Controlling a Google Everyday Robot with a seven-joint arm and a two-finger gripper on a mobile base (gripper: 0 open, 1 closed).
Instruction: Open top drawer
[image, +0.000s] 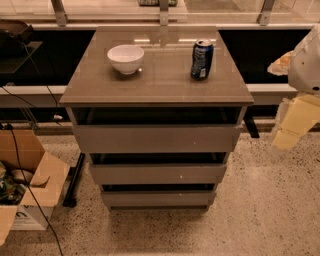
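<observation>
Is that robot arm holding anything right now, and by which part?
Nothing that shows: the gripper hangs at the right edge, beside the cabinet, apart from the top drawer.

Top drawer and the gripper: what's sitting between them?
In the camera view, only speckled floor and a dark leg separate the top drawer from the gripper, at far right.

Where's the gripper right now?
The cream-coloured gripper hangs at the camera view's right edge, right of the wide matte grey top drawer, not touching it.
</observation>
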